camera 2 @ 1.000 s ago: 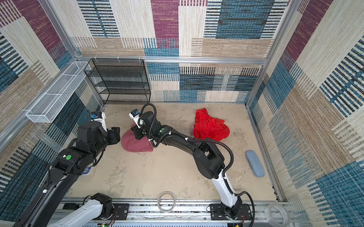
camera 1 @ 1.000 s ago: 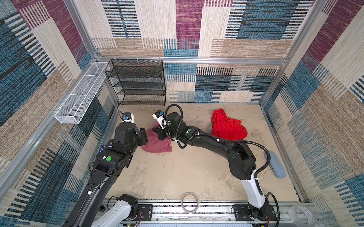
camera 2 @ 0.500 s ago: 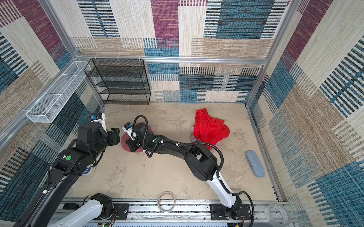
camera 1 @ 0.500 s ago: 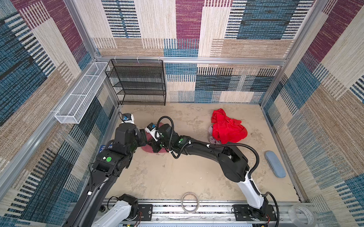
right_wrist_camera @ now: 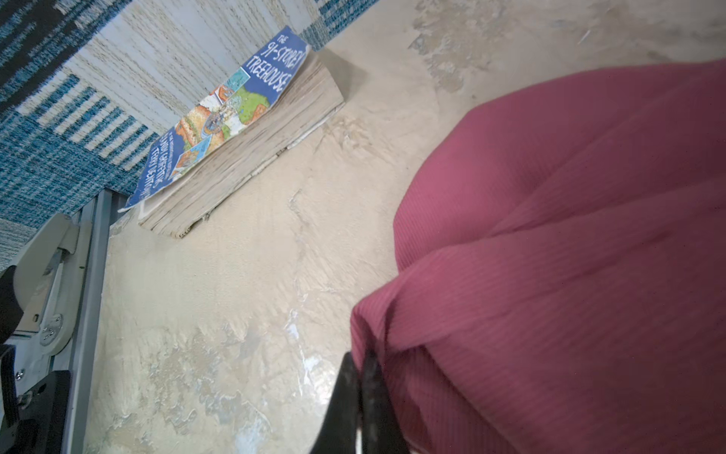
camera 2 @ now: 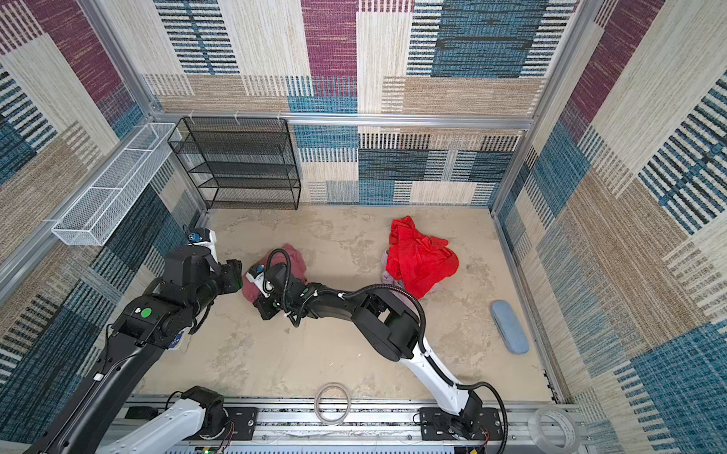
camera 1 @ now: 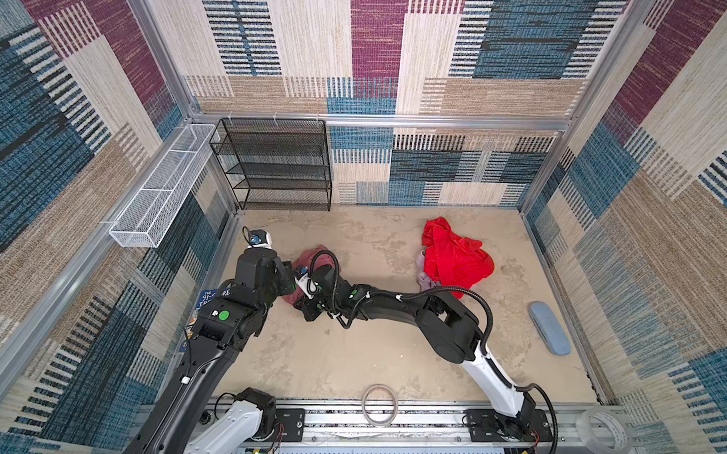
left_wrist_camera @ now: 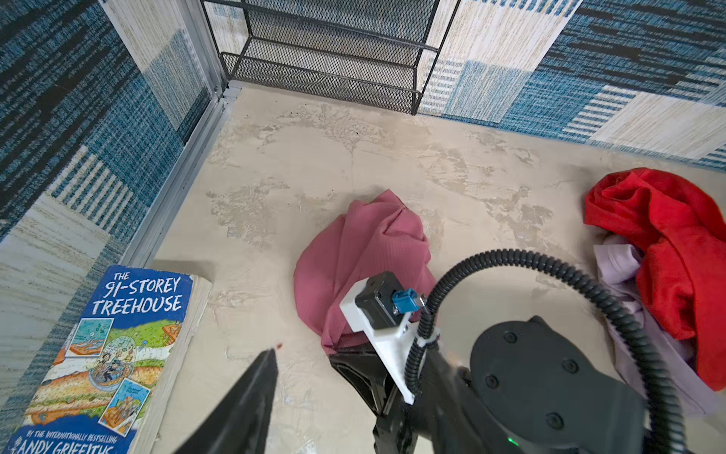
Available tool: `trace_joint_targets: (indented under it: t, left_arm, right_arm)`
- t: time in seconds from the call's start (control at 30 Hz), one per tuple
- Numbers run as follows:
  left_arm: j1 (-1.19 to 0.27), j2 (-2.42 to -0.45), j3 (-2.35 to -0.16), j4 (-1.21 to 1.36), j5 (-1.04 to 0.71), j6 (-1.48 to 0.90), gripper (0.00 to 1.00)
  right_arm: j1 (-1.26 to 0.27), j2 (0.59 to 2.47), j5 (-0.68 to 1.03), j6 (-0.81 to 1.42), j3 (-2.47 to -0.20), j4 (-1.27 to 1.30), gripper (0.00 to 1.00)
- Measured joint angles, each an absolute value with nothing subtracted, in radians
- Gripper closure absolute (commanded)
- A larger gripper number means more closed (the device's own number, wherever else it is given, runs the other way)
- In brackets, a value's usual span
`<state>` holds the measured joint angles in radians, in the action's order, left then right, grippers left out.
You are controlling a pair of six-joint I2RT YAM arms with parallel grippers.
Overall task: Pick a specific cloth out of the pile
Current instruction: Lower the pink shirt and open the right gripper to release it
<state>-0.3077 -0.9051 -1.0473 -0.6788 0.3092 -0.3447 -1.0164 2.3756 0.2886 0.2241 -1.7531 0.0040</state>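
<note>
My right gripper (right_wrist_camera: 358, 357) has moved down and back, clamped on the cloth (left_wrist_camera: 361, 243), well apart from the pile (camera 1: 456, 264); only release seems left.

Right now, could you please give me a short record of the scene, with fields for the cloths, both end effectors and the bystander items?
target: pink cloth, bunched on the table, apart from the pile
pile: red cloth over lilac cloth
right end effector: shut on an edge of the pink cloth
left end effector: beside the pink cloth, open, holding nothing; both fingers show
other: book; black mesh rack
</note>
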Motion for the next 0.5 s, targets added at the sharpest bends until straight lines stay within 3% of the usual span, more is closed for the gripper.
trace_joint_targets:
  t: [0.3,0.37,0.47,0.5]
  left_arm:
    - [-0.308,-0.919,-1.028,-0.661,0.306,-0.345,0.38]
    - [-0.308,-0.923,-1.021,-0.651,0.306,-0.345,0.38]
    - [-0.308,-0.929,-1.011,-0.641,0.302,-0.345,0.38]
    - [-0.308,-0.929,-1.011,-0.641,0.299,-0.345,0.38]
  right_arm:
    - [-1.028,2.418,0.308,0.247,-1.767,0.011,0.98]
    - [-1.028,2.420,0.311,0.250,-1.767,0.012,0.88]
    - [-1.028,2.416,0.311,0.257,-1.764,0.014,0.64]
    - [-1.028,2.408,0.311,0.257,-1.758,0.008,0.61]
